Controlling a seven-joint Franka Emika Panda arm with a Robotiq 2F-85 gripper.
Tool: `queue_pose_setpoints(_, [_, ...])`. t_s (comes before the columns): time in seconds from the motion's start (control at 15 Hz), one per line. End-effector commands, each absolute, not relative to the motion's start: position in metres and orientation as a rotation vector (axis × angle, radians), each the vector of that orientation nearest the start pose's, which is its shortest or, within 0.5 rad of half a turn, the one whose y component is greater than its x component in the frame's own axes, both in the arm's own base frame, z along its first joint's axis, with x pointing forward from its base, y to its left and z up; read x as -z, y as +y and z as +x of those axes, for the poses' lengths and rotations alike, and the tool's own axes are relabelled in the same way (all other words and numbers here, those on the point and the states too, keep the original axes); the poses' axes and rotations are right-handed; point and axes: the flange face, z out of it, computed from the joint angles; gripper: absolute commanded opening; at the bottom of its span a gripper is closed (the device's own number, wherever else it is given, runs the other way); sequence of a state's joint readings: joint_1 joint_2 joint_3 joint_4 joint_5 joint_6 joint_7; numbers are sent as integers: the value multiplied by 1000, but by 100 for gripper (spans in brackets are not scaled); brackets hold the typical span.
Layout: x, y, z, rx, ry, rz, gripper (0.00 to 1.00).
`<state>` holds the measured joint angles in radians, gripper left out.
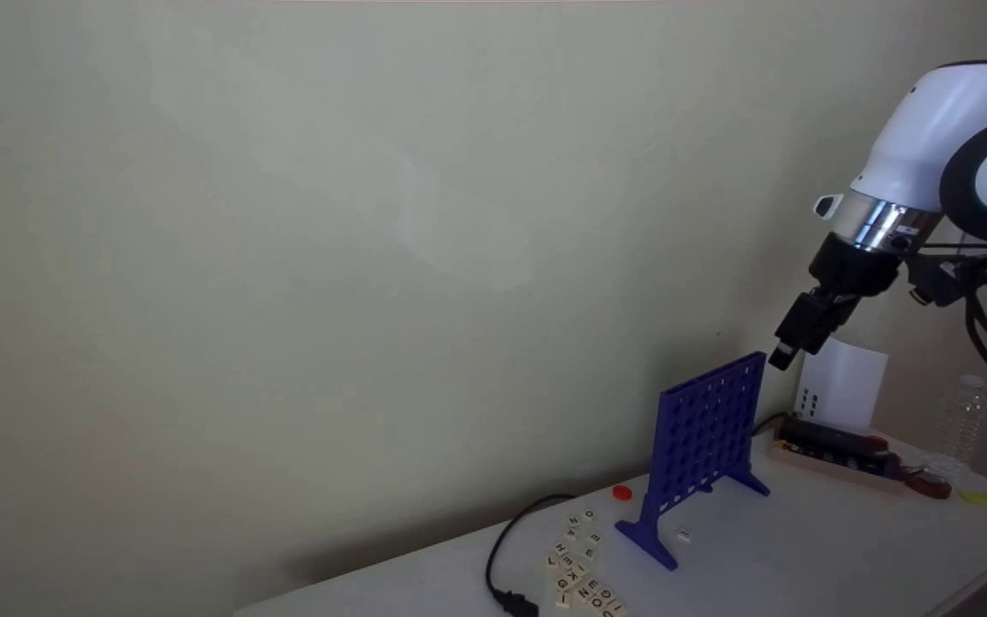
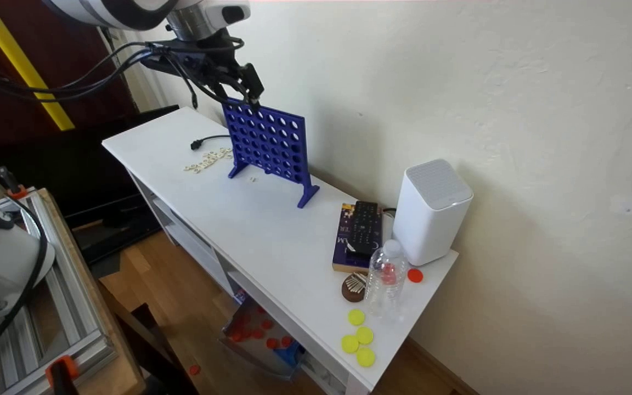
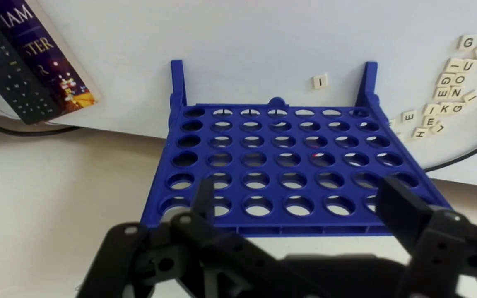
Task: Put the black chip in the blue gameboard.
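The blue gameboard [image 3: 271,165] stands upright on its feet on the white table, close to the wall, in both exterior views. Seen from the wrist, several lower holes of its leftmost column look dark [image 3: 185,159]; whether black chips fill them I cannot tell. No loose black chip shows in any view. My gripper [image 3: 298,190] is open, its fingers wide apart with nothing between them. In an exterior view the gripper [image 1: 783,356] hangs just above the board's top edge, at the end near the white box. The slots along that top edge show below the fingertips in the wrist view.
A white box [image 2: 431,214], a clear bottle [image 2: 386,280], a book with a black remote [image 2: 364,227] and a brown round object [image 2: 352,289] crowd one table end. Yellow discs [image 2: 365,335] lie there too. Letter tiles [image 1: 575,570] and a black cable [image 1: 502,536] lie beyond the board.
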<state>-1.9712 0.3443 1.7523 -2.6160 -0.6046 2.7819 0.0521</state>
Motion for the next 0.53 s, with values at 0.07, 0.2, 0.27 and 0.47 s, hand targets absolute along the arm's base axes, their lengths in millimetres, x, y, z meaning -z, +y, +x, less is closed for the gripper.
queue_pose_setpoints(0.07, [-302, -34, 423, 355, -220, -3136, 100])
queue_pose_setpoints(0.2, [-304, -34, 429, 367, -248, -3113, 100])
queue_pose_setpoints(0.27, [-304, -30, 427, 358, -244, -3116, 100])
queue_pose_setpoints(0.47, [-304, -32, 427, 358, -241, -3115, 100])
